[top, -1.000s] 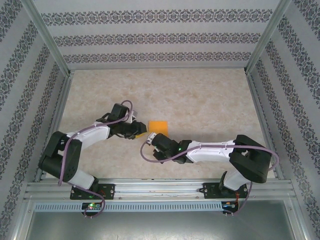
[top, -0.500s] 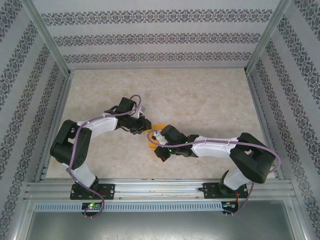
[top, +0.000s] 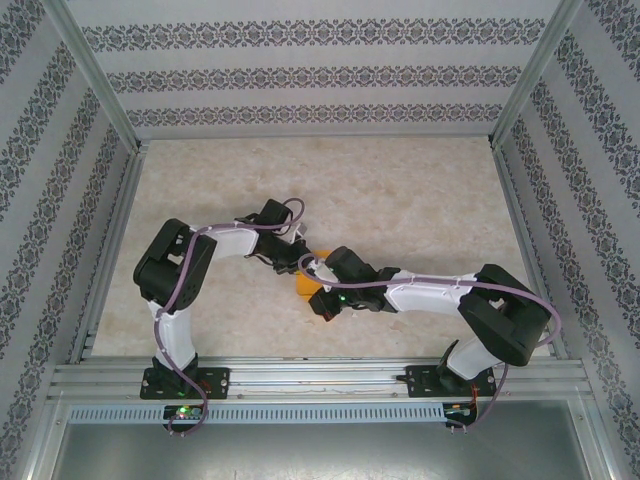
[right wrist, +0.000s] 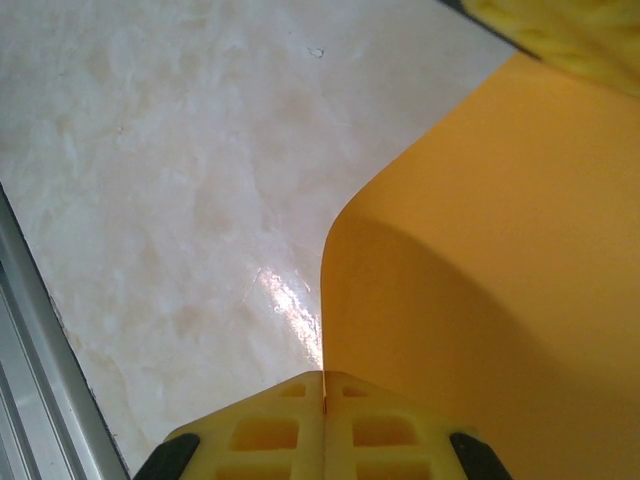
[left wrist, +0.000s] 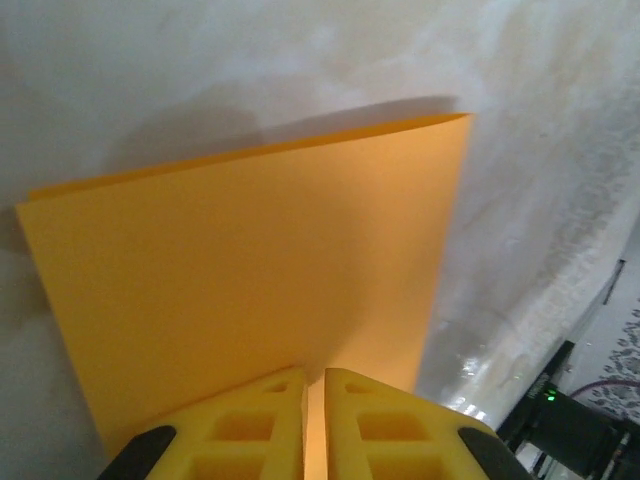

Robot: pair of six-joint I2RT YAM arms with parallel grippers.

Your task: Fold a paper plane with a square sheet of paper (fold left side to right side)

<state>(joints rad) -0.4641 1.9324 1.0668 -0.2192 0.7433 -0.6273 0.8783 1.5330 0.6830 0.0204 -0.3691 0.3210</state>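
The square sheet of paper [top: 304, 286] is bright orange and bent up off the marbled table near the middle front, between the two grippers. My left gripper [top: 296, 261] reaches in from the left. In the left wrist view its yellow fingers [left wrist: 262, 405] are drawn nearly together at the near edge of the sheet [left wrist: 250, 270], with orange showing in the thin slit. My right gripper [right wrist: 323, 376] is shut on a curled edge of the paper [right wrist: 480, 270], which runs straight into the seam. In the top view it [top: 320, 298] sits just right of the sheet. A left finger [right wrist: 565, 30] shows top right.
The aluminium frame rail [top: 320, 375] runs along the front by both arm bases, and a side rail [right wrist: 30, 340] lies left of the right gripper. Patterned walls [top: 320, 75] close in the back and both sides. Bare marbled table [top: 400, 190] lies behind the arms.
The left arm has swung right toward the right gripper and its jaws have narrowed. The paper, flat before, is now lifted and curled between the two grippers.
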